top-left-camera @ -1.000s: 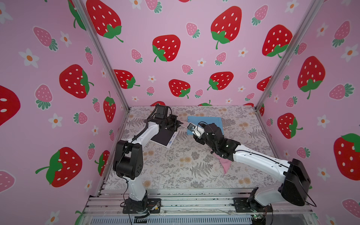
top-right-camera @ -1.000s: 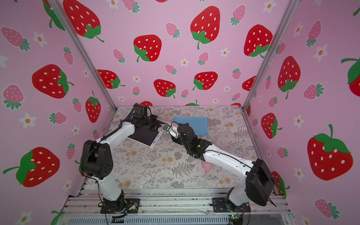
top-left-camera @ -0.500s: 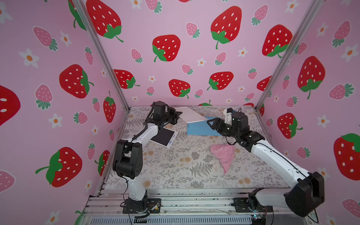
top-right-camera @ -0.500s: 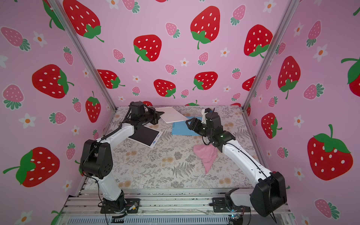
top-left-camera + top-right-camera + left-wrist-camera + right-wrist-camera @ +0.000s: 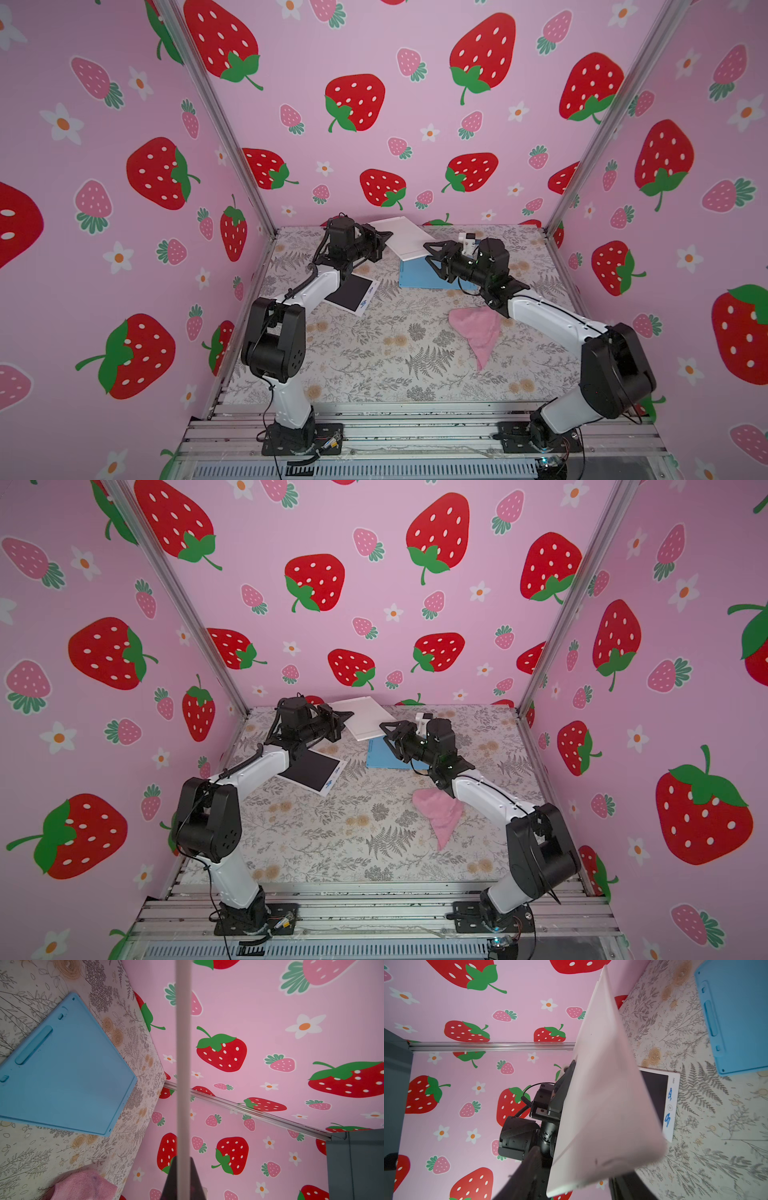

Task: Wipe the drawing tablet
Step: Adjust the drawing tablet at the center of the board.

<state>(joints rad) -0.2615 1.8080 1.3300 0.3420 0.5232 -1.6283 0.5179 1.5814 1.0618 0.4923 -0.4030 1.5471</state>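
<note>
White tablet (image 5: 401,237): my left fingers (image 5: 384,237) clamp its edge (right fingers' (image 5: 432,253) state unclear); mistimed handover drops it.

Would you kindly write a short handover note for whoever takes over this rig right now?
Left gripper: shut on the white flat tablet, held in the air.
Right gripper: jaws apart at the white flat tablet's far corner; contact cannot be told.
Blue flat tablet lies face down on the floral table; black-screened white tablet lies beside the left arm.
Pink cloth lies unheld on the table.
Done: tablet lifted. Left: pick up cloth, wipe.
</note>
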